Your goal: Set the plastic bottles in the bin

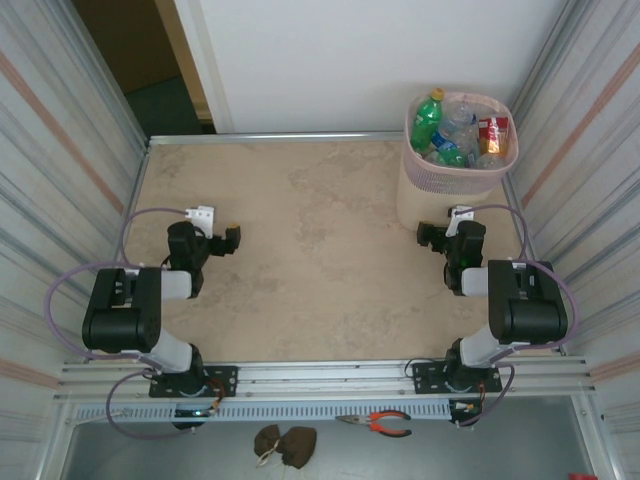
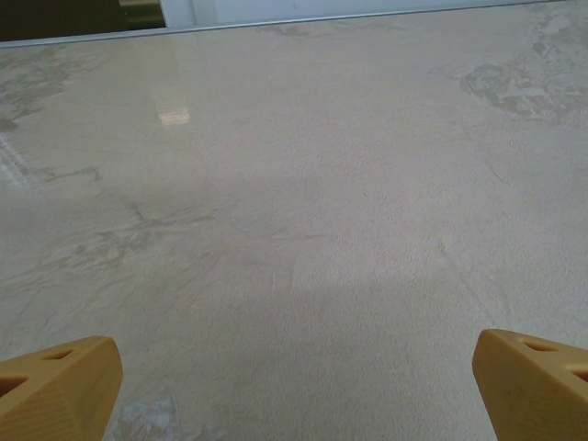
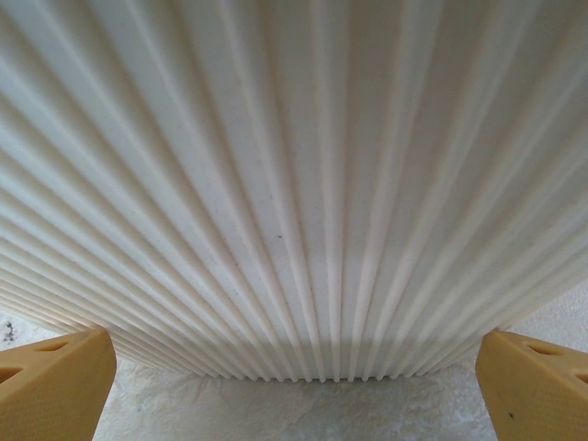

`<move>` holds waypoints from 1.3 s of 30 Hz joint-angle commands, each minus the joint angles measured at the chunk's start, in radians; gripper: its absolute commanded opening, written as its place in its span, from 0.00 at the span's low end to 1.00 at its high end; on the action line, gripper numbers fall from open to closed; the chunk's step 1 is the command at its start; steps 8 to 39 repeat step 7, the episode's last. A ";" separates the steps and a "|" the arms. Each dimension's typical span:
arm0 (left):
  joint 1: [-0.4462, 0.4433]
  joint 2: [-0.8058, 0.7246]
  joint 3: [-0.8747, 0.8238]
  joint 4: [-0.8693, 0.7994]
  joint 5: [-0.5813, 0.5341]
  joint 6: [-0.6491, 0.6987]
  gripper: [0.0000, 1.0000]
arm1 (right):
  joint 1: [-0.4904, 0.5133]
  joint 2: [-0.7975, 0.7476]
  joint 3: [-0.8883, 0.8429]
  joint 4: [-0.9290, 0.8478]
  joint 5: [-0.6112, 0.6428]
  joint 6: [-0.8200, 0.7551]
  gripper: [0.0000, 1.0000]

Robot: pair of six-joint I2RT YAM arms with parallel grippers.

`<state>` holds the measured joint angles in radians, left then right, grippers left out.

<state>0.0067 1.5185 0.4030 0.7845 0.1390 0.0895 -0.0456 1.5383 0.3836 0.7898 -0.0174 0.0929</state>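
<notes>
**While bottles [image 1: 455, 135] are sitting in the bin [image 1: 422, 195], both arms are idling**

Since every bottle in view is lying inside the bin, the task is looking finished, or very close to it. Starting at the left, the left gripper [image 1: 228, 239] is hanging low over the worktop [image 1: 320, 220], well apart from the bin. Seen from its own wrist, the left gripper [image 2: 294, 381] is holding its jaws wide open with nothing between them, and the beige worktop [image 2: 294, 184] is stretching away ahead.

Moving right, the right gripper [image 1: 432, 236] is sitting just beside the bin and pointing at its wall. From the wrist, the right gripper [image 3: 294, 381] is likewise gaping and gripping nothing, with the ribbed bin [image 3: 294, 184] looming close in front.

At the far right corner, the bin is standing upright with a pink perforated band forming its rim. The bottles are piling up to near that rim: a green one, clear ones and one with a red label. Judging from this, nothing is waiting to be picked up. How many bottles are lying deeper I cannot tell.
</notes>
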 commanded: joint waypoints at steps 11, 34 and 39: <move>0.003 -0.007 0.010 0.002 0.013 -0.010 0.99 | -0.001 0.003 0.021 0.015 -0.006 -0.010 0.99; 0.003 -0.007 0.010 0.002 0.013 -0.010 0.99 | -0.001 0.003 0.021 0.015 -0.006 -0.010 0.99; 0.003 -0.007 0.010 0.002 0.013 -0.010 0.99 | -0.001 0.003 0.021 0.015 -0.006 -0.010 0.99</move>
